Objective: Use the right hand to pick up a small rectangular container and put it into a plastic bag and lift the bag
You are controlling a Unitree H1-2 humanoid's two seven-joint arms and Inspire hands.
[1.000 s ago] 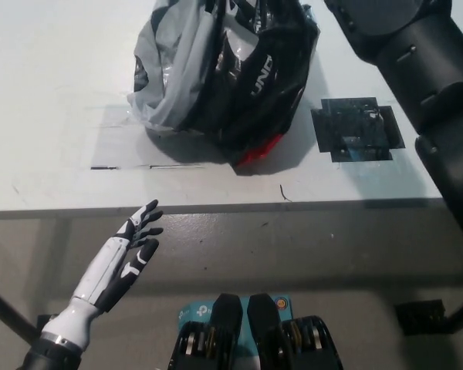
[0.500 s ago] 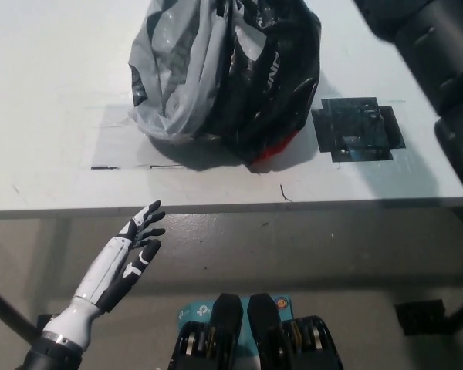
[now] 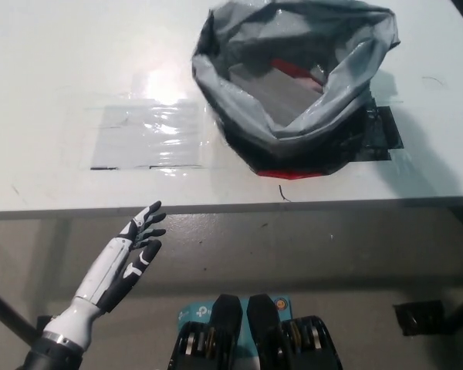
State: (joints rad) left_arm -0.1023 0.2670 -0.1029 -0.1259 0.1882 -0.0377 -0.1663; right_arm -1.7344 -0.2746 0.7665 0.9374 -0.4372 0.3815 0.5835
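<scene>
Left hand: the white left hand (image 3: pixel 122 262) hangs at the lower left, below and in front of the desk's near edge, fingers spread and straight, holding nothing and touching nothing.
Right hand: out of the picture; whether it is open or closed on something cannot be told.
Desk edge: the white desk (image 3: pixel 54 69) ends in a straight near edge that crosses the whole picture just above the left hand's fingertips; grey floor lies below it.
Open room: the desk's left half is bare apart from a shiny clear patch of tape or film (image 3: pixel 150 139); between that patch and the near edge runs a bare strip.
Plastic bag: the grey and black plastic bag (image 3: pixel 239 116) sits on the desk's right half, mouth wide open and facing up, its rim rolled outward; its upper rim reaches the picture's top edge.
Container: inside the bag lies a pale flat rectangular shape (image 3: pixel 282 89) with a red edge beside it, most likely the small rectangular container; folds of the bag cover part of it, so its full outline is hard to make out.
Under the bag: a red sliver (image 3: pixel 293 174) shows at the bag's near bottom edge, near the desk's front edge.
Dark mark: a black square patch (image 3: pixel 378 135) on the desk is mostly hidden beneath the bag's right side.
</scene>
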